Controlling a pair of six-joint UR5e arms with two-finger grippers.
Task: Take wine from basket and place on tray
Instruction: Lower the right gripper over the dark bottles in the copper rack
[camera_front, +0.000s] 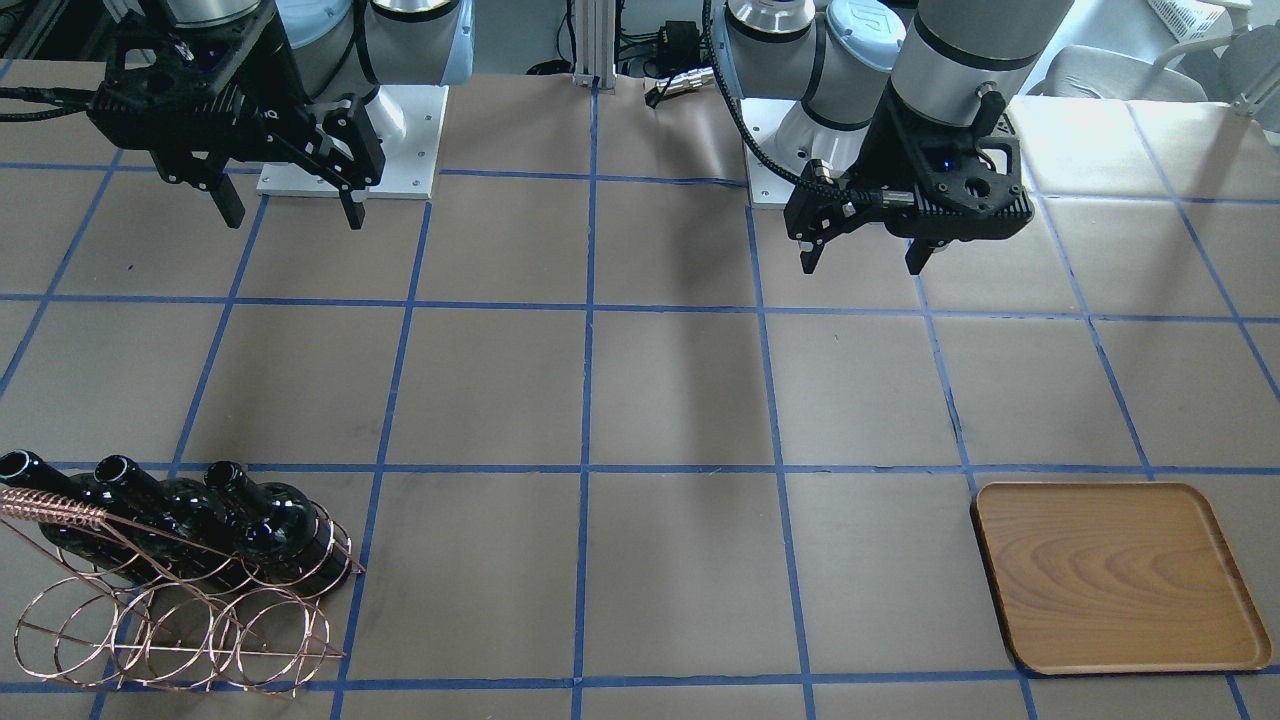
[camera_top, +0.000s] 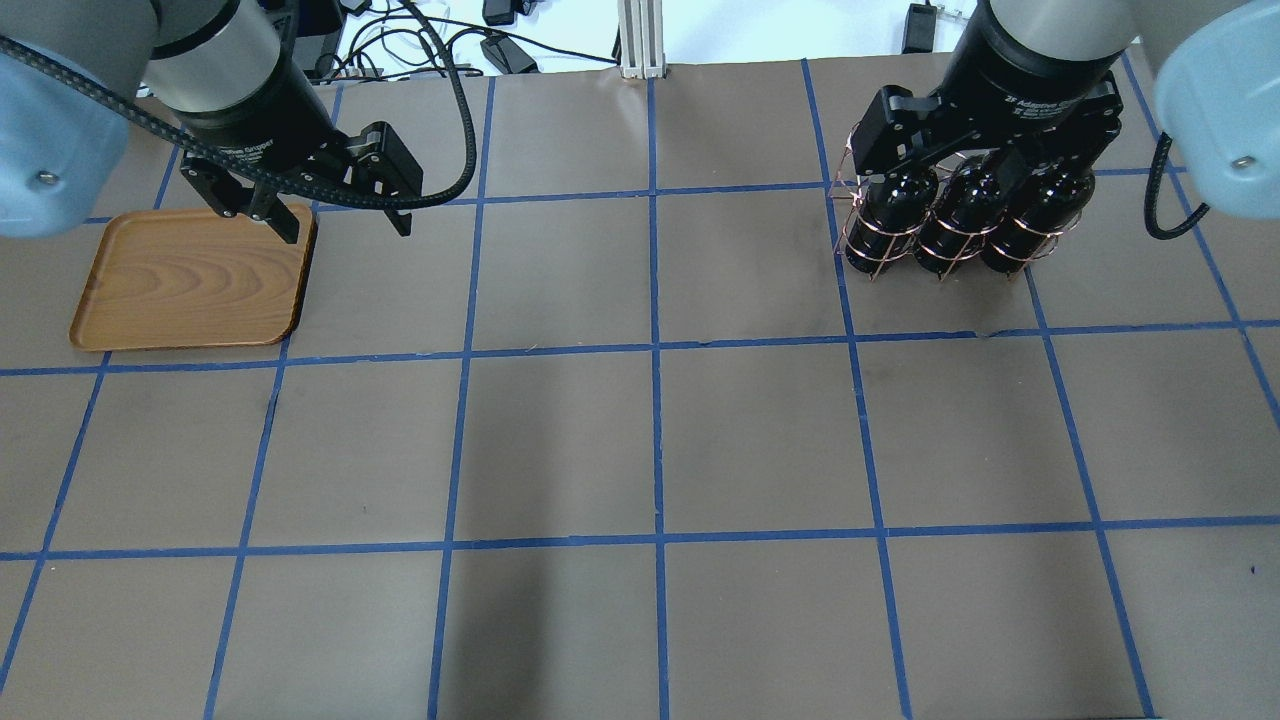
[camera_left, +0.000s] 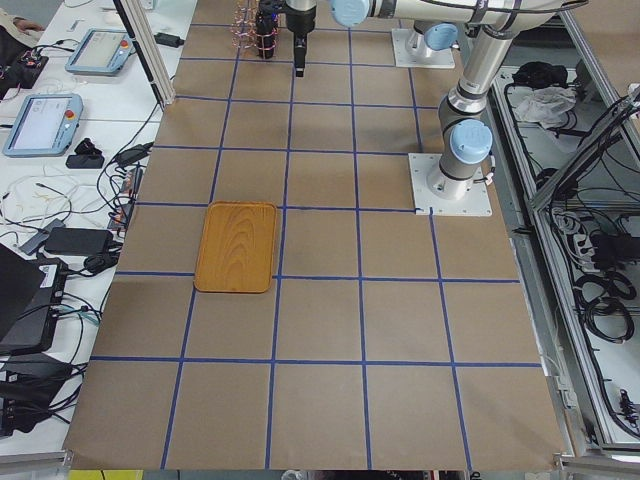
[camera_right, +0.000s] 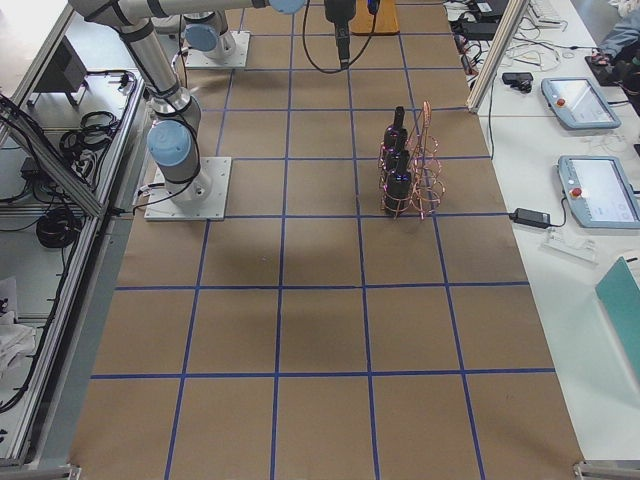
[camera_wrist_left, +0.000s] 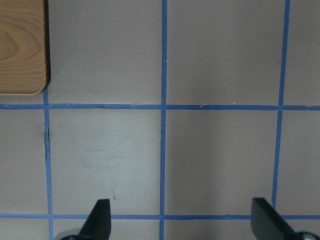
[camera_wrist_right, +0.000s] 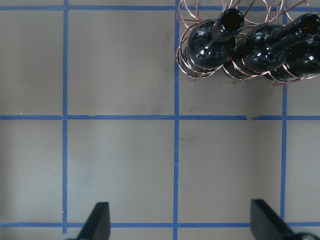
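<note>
Wine bottles (camera_front: 275, 520), three in a row, stand neck-up in the basket (camera_front: 180, 620) at the front-facing view's near left of the table (camera_front: 680, 400), the tray (camera_front: 1120, 575) lies well apart at the near right, and far behind hang the right gripper (camera_front: 293, 215) and left gripper (camera_front: 862, 265), fingers apart. From overhead the right gripper overlaps the bottle necks and the left one the tray's right edge. Each wrist view shows fingers spread above the table, with the tray or the basket at a far corner.
</note>
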